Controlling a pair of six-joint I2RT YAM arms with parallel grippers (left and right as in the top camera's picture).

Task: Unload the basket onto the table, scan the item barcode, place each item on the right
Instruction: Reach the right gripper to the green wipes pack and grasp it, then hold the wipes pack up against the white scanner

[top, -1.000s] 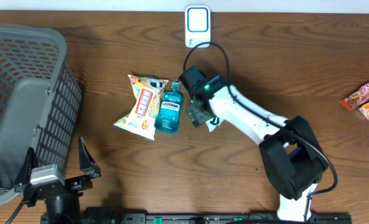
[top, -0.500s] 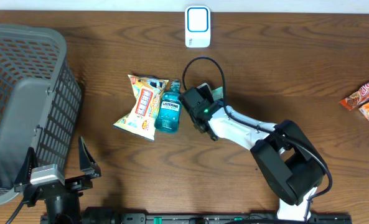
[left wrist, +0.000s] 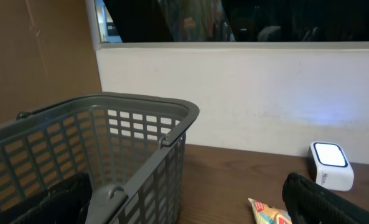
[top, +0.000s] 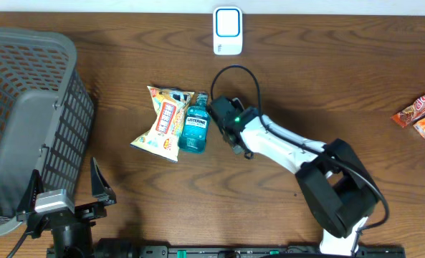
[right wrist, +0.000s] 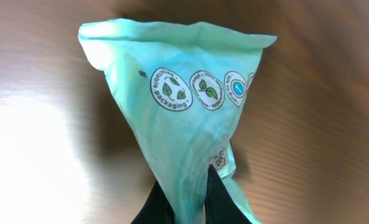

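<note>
1. We saw a thin, crinkled green packet, matt film with printed seals, pinched between the right fingers.
2. Just beside those fingers, the bottle was glossy blue plastic.
3. Under them, the table was brown grained wood with a soft sheen.

We count one grey basket at the left, one white scanner at top centre, one yellow snack bag, one blue mouthwash bottle, one green pouch, and two orange packets at the right edge
</note>
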